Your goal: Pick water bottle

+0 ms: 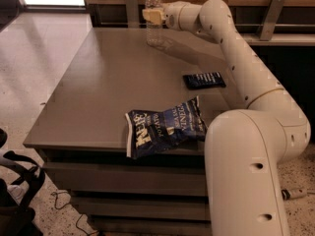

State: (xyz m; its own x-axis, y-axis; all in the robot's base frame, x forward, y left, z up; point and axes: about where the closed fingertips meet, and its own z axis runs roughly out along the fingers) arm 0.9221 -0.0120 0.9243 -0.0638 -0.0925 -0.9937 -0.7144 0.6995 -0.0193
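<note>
The water bottle is a slim clear bottle with a white cap. It stands upright near the far edge of the grey table. My arm reaches across the table from the right. My gripper is at the bottle's upper body, just below its neck, and its tan tip overlaps the bottle there. The bottle's base rests on the table top.
A blue chip bag lies at the table's near edge. A small dark blue packet lies right of the middle. A wooden wall with metal brackets runs behind the table. Black chair parts show at the bottom left.
</note>
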